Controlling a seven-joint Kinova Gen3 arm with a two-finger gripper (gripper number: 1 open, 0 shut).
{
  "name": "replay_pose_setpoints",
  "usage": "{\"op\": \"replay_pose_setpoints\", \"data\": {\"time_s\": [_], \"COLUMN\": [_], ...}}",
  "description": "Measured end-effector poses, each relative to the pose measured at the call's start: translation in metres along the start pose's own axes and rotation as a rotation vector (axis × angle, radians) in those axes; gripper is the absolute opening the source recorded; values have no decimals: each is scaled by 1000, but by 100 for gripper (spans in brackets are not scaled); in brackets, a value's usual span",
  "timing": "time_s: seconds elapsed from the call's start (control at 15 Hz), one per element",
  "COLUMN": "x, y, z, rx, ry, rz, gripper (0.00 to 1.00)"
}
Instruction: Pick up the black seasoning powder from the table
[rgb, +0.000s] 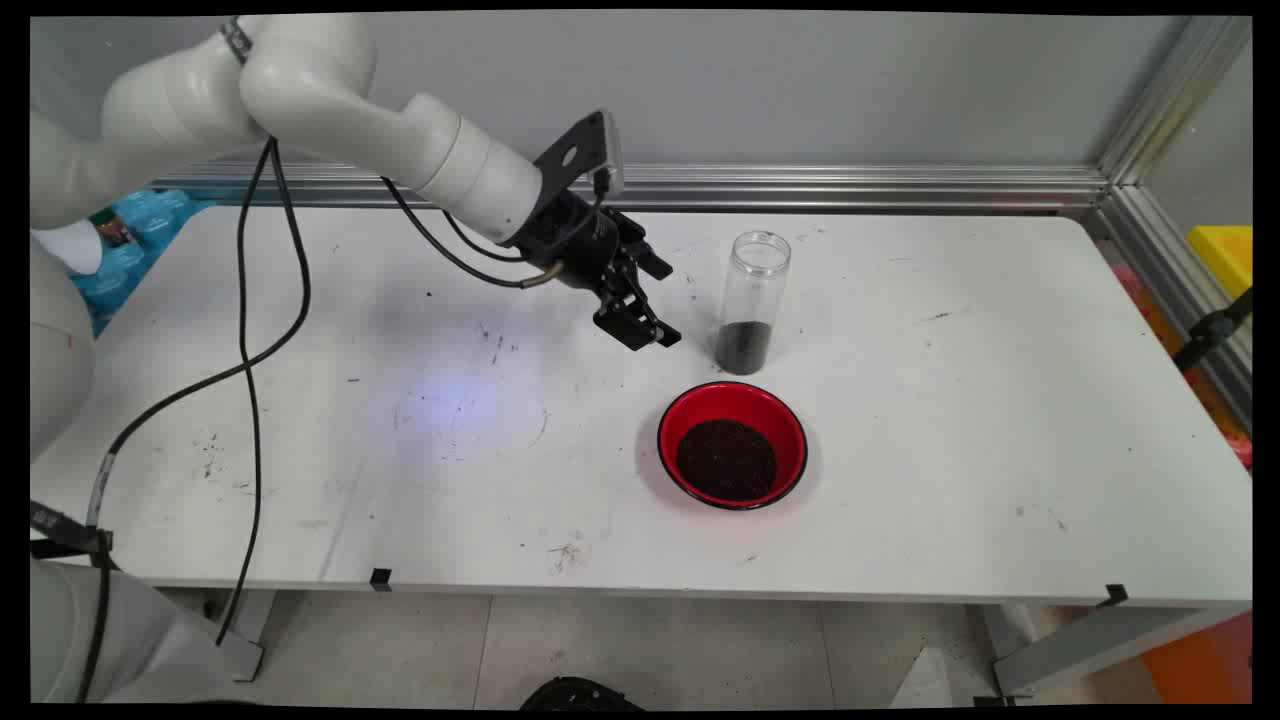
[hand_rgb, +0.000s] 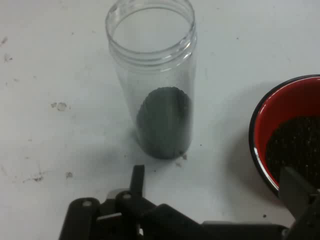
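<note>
So the black two-finger gripper (rgb: 655, 335) sits a bit left of frame centre in the main view, tilted down and to the right, hovering over the white table (rgb: 950, 400). It's released, holding nothing: in the hand view the two fingers (hand_rgb: 137, 176) come up from the bottom edge far apart, one near bottom centre-left and the other at the bottom right corner, with bare tabletop between them.

Closest thing to it is a clear plastic jar (rgb: 754, 300), standing upright just right of the gripper, near it but not touching. No lid on it, threaded rim open at the top. The bottom part is filled with some dark grainy stuff, the rest is empty. In the hand view the jar (hand_rgb: 155, 80) fills the upper middle of the frame, beyond the fingers.

Below the jar in the main view, near it but apart, there's a red bowl (rgb: 690, 415) with a dark rim, holding a pile of the same dark granules (rgb: 727, 460). In the hand view the bowl (hand_rgb: 272, 115) pokes in at the right edge, right behind the right-hand finger.

Black cables (rgb: 250, 330) hang from the arm on the left side.
</note>
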Motion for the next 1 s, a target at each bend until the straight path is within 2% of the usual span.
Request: {"op": "replay_pose_setpoints", "data": {"time_s": [0.6, 1.0], "x": [-16, -27], "y": [-3, -13], "z": [27, 51], "rx": [7, 8], "ry": [24, 36], "rz": [39, 55], "gripper": [100, 100]}}
